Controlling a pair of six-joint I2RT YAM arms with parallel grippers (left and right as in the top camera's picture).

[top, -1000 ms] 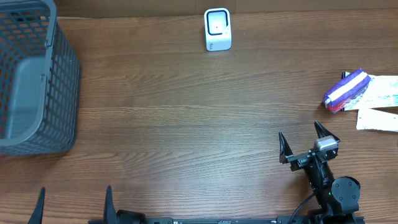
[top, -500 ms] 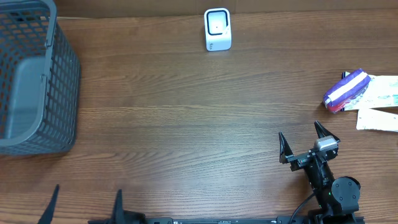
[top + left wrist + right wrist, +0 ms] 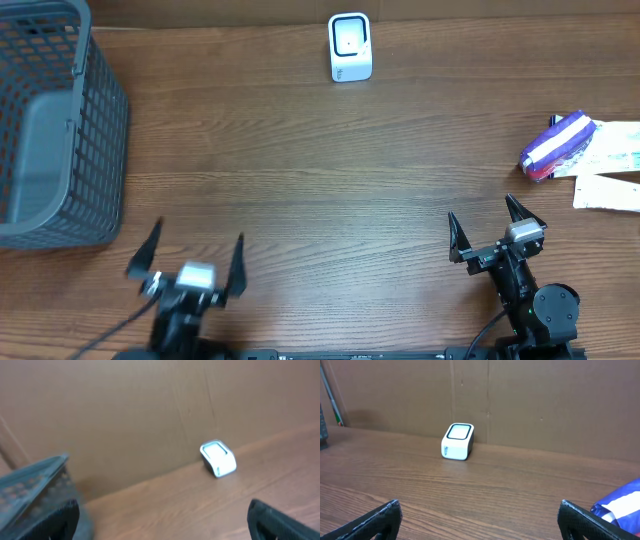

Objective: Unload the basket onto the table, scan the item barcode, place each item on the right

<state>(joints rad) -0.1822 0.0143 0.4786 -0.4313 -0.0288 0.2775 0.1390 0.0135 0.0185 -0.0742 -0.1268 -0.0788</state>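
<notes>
A white barcode scanner point(image 3: 350, 47) stands at the far middle of the table, its window facing up. It also shows in the left wrist view point(image 3: 218, 458) and the right wrist view point(image 3: 457, 441). At the right edge a purple and white packet point(image 3: 556, 145) lies beside flat white packages point(image 3: 612, 165). A corner of the packet point(image 3: 620, 505) shows in the right wrist view. My left gripper point(image 3: 199, 231) is open and empty near the front left. Below the packet, my right gripper point(image 3: 481, 207) is open and empty. Both wrist cameras face the scanner.
A grey mesh basket point(image 3: 55, 130) stands at the left edge, and its corner point(image 3: 30, 485) shows in the left wrist view. A brown cardboard wall point(image 3: 520, 400) closes off the far side of the wooden table.
My left gripper has come up from the bottom edge into the overhead view and moved right. The right arm, scanner and packet have not moved.
</notes>
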